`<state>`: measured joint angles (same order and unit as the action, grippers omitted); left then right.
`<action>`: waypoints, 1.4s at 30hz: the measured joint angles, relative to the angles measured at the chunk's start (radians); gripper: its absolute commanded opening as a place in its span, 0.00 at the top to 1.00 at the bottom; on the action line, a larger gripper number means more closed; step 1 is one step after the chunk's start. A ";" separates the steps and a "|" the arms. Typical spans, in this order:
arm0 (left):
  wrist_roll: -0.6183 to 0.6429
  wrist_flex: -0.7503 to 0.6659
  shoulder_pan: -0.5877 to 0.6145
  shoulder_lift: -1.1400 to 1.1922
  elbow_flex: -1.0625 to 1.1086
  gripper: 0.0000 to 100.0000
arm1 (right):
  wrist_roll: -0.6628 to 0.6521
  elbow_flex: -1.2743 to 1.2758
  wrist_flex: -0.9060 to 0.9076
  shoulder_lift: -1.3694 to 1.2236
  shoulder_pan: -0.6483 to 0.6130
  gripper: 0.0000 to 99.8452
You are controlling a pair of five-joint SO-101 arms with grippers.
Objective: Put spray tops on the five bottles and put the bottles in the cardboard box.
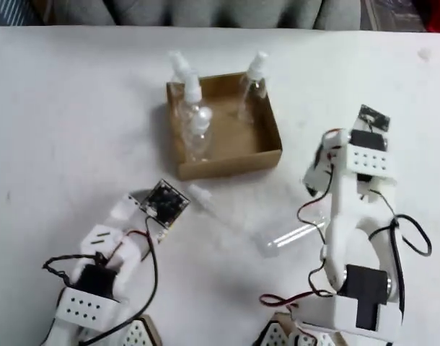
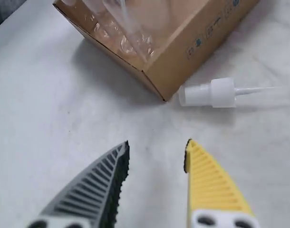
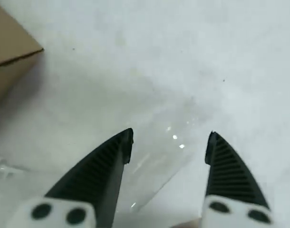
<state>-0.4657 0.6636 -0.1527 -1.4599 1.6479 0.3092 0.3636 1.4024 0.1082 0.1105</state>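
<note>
The left gripper (image 2: 158, 142) hung over the table with its grey and yellow fingers spread, and the loose spray top (image 2: 211, 92) lay just beyond them beside a corner of the cardboard box (image 1: 227, 162). In the box stood what looked like four capped bottles (image 1: 192, 101), hard to count through the clear plastic. Farther right, another clear bottle (image 3: 159, 166) lay on its side on the table between the right gripper's (image 3: 171, 132) spread black fingers.

Brown cardboard box (image 1: 227, 164); white spray top (image 2: 216, 91); left pincer (image 2: 157, 152) ribbed grey and yellow; right pincer (image 3: 169, 142) ribbed black.
</note>
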 measured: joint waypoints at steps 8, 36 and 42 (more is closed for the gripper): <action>0.000 0.000 0.000 0.000 0.000 0.82 | 0.163 0.006 0.006 -0.123 -0.061 0.76; 0.000 -0.028 0.000 0.000 0.015 0.82 | -0.124 -0.226 0.118 -0.333 0.124 0.98; 0.000 -0.028 0.000 0.000 0.015 0.82 | -0.546 -0.373 0.135 -0.331 0.236 0.98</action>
<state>-0.4657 0.6360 -0.1527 -1.4599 1.6632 -0.2371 -0.0092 1.5374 -0.2232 0.3468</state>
